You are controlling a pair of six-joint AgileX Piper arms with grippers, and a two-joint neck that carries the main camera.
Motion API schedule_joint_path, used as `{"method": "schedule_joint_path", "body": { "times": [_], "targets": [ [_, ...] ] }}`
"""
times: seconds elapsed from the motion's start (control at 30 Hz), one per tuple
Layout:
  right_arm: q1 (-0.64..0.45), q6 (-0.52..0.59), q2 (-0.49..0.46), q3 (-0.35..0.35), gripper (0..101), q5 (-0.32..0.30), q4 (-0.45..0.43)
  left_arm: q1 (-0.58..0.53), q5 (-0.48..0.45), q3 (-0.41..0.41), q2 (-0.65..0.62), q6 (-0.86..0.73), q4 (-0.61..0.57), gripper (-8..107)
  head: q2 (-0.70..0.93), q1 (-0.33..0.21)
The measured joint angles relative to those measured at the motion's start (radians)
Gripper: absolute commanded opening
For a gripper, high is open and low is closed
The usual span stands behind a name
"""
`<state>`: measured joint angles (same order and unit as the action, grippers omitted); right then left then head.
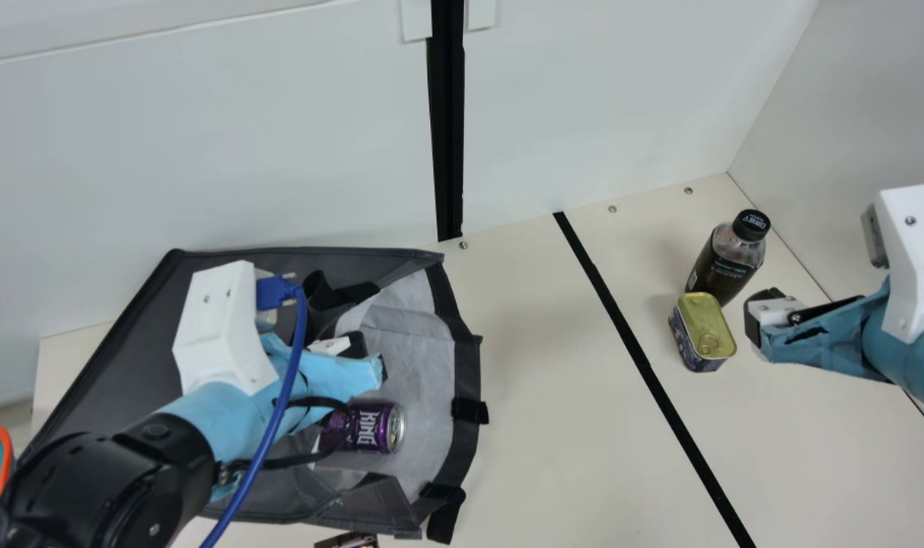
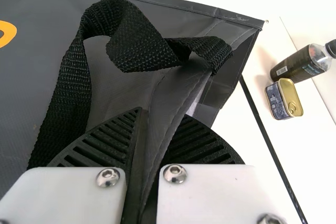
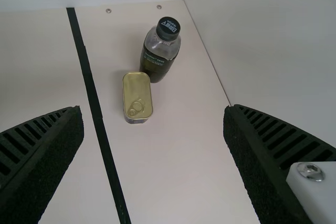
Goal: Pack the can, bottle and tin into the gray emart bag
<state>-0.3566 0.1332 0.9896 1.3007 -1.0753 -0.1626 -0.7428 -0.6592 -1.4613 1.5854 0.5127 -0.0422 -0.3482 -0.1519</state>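
While the left jaws pinch the gray emart bag (image 1: 127,358), the purple can (image 1: 371,428) lies inside; next, likely, the wide-open right jaws should grip the tin (image 1: 702,327) or dark bottle (image 1: 724,266), both well right of the bag.

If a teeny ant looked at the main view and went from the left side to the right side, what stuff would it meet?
Teal thing with an orange rim → gray fabric bag → gold-topped metal tin with dark blue sides → dark plastic bottle with a black cap.
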Motion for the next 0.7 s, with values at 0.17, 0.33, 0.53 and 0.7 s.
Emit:
{"method": "schedule_joint_path", "body": {
  "times": [0.17, 0.33, 0.53, 0.7],
  "targets": [
    [-0.002, 0.003, 0.008, 0.008, 91, -0.005, 0.004, 0.0, 0.0, 0.0, 0.0, 0.0, 0.0, 10, 0.0, 0.0],
    [-0.008, 0.003, 0.02, 0.02, 91, -0.01, 0.005, 0.0, 0.0, 0.0, 0.0, 0.0, 0.0, 10, 0.0, 0.0],
    [-0.018, 0.009, 0.039, 0.032, 91, -0.013, 0.014, 0.0, 0.0, 0.0, 0.0, 0.0, 0.0, 10, 0.0, 0.0],
    [-0.035, 0.019, 0.059, 0.044, 91, -0.013, 0.037, 0.0, 0.0, 0.0, 0.0, 0.0, 0.0, 10, 0.0, 0.0]
  ]
}}
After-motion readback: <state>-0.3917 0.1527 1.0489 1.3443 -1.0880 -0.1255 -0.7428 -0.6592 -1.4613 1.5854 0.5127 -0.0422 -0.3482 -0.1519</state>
